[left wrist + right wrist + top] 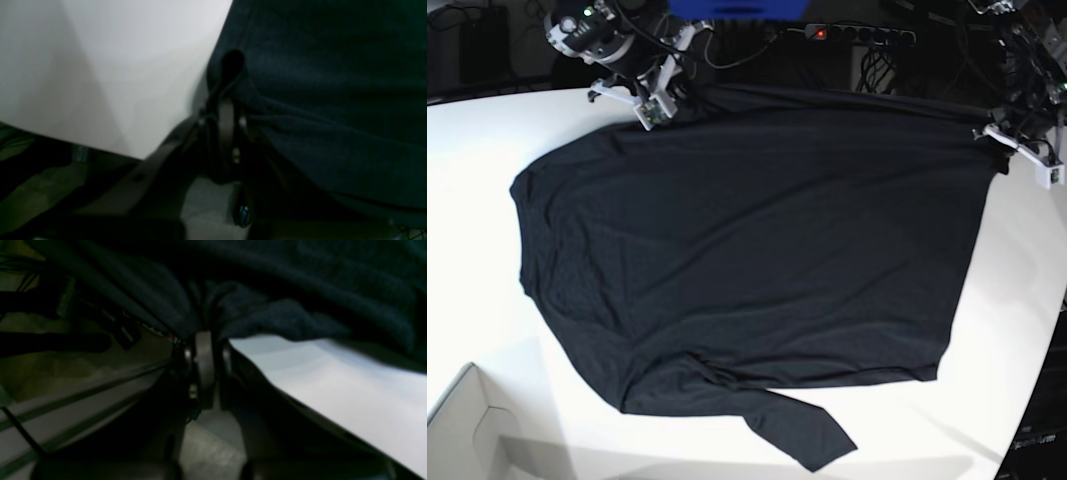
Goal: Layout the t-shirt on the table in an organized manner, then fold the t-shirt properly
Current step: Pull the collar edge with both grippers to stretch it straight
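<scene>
1. Base view: the black t-shirt (757,270) lies spread over the white table (487,130), mostly flat. One sleeve (802,435) trails out at the near edge, with wrinkles beside it. A white cardboard box corner (467,420) sits at the near left, apart from the shirt.
2. Left wrist view: the left gripper (230,71) is clamped on the shirt's hem at the far edge, jaws closed on a small loop of fabric.
3. Right wrist view: the right gripper (205,328) is pinched shut on a bunched fold of the t-shirt at the table's far rim.
4. Risk: both holds sit at the very edge of thin fabric; uneven pulling could let a corner slip free.
5. Risk: dragging toward the far rim may carry cloth off the table, and the near sleeve could stay creased under the body.
</scene>
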You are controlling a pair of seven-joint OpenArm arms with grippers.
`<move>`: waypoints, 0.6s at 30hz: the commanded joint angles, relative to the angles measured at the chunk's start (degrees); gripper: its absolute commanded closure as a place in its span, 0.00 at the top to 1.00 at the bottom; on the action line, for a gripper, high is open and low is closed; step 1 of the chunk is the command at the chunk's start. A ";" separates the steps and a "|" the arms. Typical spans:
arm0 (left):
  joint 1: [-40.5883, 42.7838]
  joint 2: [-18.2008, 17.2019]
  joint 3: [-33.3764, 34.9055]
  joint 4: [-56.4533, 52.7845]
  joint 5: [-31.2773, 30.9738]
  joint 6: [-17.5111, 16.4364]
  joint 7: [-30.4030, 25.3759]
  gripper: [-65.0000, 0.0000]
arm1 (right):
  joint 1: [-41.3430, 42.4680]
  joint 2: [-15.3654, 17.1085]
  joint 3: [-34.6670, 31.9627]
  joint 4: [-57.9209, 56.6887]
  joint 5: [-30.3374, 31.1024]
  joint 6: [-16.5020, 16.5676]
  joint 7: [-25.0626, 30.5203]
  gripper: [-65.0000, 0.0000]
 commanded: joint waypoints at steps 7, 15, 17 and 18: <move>-0.09 -1.05 -0.38 1.07 -0.42 0.13 -0.98 0.00 | 0.39 -0.01 -0.11 2.36 0.78 -0.05 1.11 0.00; -0.79 -1.23 -0.38 0.45 -0.42 0.13 -0.98 0.00 | 3.47 -0.01 -0.20 2.36 0.78 -0.05 1.03 0.00; -1.76 -1.23 -0.29 0.45 -0.33 0.13 -0.98 0.00 | 4.52 -0.01 -0.20 2.27 0.78 -0.05 0.59 0.00; -2.20 -1.23 -0.29 0.45 -0.15 0.13 -0.98 0.00 | 5.14 -0.01 -0.20 2.27 0.78 -0.05 0.59 0.00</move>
